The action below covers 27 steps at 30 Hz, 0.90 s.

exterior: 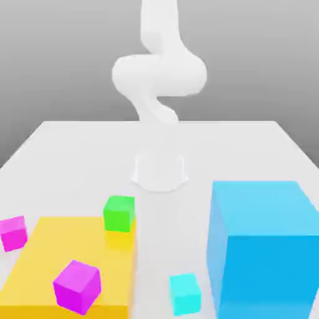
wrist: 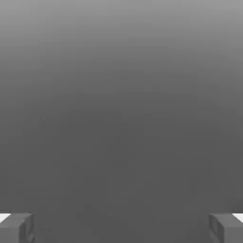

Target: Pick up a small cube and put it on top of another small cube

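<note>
White tabletop under a grey backdrop fills the exterior view: the small turquoise cube (exterior: 185, 293) sits at the near edge, between the flat yellow slab (exterior: 68, 261) and the huge blue cube (exterior: 265, 246); the small bright pink cube (exterior: 13, 233) rests well apart at the exterior view's left. The white arm (exterior: 159, 75) rises behind them. Hand view: grey void, the gripper (wrist: 121, 227) spread wide, holding nothing, no cube between its fingertips (wrist: 16, 227).

The gripper (wrist: 121, 228) stands with its two fingers spread wide, one grey fingertip (wrist: 16, 228) at each lower corner of the picture, with nothing between them. Behind them lies a plain grey background, paler toward the upper edge and darker toward the fingers.
</note>
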Motion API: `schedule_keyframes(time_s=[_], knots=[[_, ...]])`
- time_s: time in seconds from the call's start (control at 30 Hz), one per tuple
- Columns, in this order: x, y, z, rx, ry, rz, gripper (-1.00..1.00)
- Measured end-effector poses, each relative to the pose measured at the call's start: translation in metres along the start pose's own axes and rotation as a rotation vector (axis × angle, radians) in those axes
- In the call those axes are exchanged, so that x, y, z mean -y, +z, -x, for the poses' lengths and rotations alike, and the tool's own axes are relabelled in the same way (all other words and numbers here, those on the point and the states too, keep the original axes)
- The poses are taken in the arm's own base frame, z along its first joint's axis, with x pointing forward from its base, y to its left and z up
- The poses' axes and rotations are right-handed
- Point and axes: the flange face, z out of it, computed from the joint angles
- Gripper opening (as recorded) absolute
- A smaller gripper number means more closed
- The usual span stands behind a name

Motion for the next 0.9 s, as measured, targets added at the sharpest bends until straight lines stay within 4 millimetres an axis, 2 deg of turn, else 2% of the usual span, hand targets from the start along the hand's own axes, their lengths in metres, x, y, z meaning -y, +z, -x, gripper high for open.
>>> schedule_keyframes(time_s=[0.17, 0.37, 0.63, 0.9], knots=[[0.001, 0.078, 0.014, -0.011, 0.144, 0.151, 0.00], [-0.015, 0.166, 0.034, -0.023, 0.309, 0.304, 0.00], [-0.055, 0.270, 0.070, -0.028, 0.530, 0.473, 0.00], [-0.105, 0.349, 0.120, -0.008, 0.763, 0.609, 0.00]])
